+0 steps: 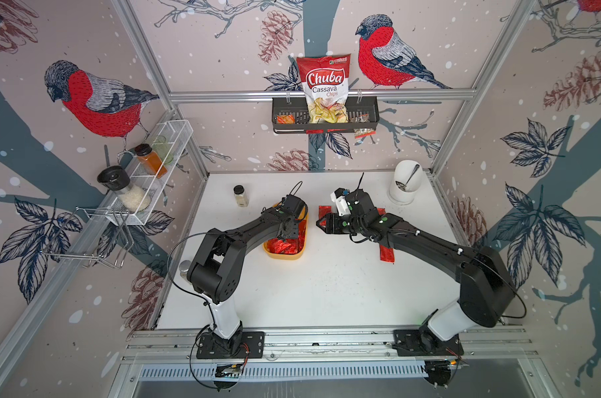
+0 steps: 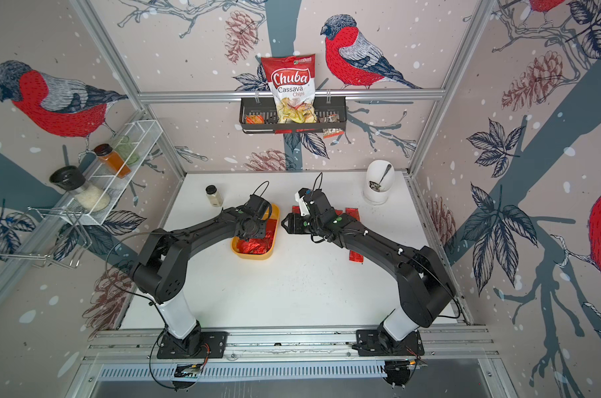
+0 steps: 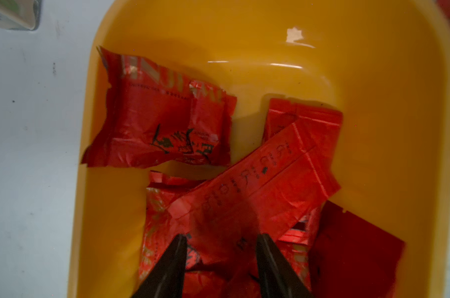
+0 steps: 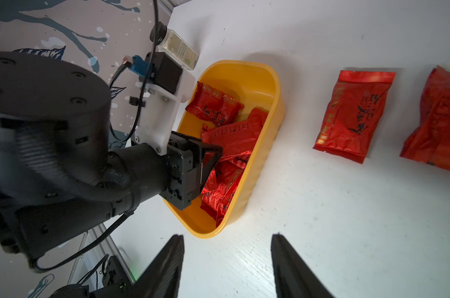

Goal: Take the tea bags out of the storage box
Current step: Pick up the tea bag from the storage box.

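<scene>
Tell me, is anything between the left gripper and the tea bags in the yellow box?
Nothing visible. The left gripper is down inside the box, its fingers spread over the topmost tea bag, with no other object between them.

Glinting shiny red, with black brush script, on the tea bags (image 3: 157,123). Glowing yellow-orange across the storage box (image 3: 373,77). Showing plain white on the surface (image 4: 347,232). Looking matte black on the fingers (image 3: 167,268). Displaying red-breasted grey birds, pine cones and dark leaves over the pale wallpaper (image 1: 223,51).
</scene>
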You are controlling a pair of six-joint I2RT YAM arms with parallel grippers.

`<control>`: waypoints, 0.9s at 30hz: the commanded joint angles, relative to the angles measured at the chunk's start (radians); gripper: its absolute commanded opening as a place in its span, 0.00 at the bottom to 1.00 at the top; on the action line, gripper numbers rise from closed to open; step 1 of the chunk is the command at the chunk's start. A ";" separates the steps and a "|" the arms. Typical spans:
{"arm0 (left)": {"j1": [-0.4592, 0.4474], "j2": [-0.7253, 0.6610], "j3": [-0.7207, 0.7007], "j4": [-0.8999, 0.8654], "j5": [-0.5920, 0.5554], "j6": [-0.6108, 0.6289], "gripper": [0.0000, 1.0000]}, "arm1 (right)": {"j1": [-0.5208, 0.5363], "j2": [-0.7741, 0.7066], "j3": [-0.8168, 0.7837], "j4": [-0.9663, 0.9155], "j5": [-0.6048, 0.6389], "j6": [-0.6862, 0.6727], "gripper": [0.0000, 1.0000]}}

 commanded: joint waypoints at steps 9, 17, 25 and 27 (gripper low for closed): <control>-0.004 0.024 0.037 -0.078 -0.051 0.024 0.00 | -0.008 -0.054 -0.031 0.014 0.011 -0.010 0.59; -0.002 -0.022 0.080 -0.130 -0.099 0.009 0.00 | -0.014 -0.076 -0.042 0.010 0.012 -0.012 0.59; 0.026 -0.145 0.153 -0.131 -0.008 -0.068 0.00 | -0.048 -0.155 -0.075 -0.002 0.023 -0.018 0.59; 0.024 -0.182 0.141 -0.091 0.071 -0.107 0.00 | -0.062 -0.190 -0.095 -0.007 0.024 -0.021 0.59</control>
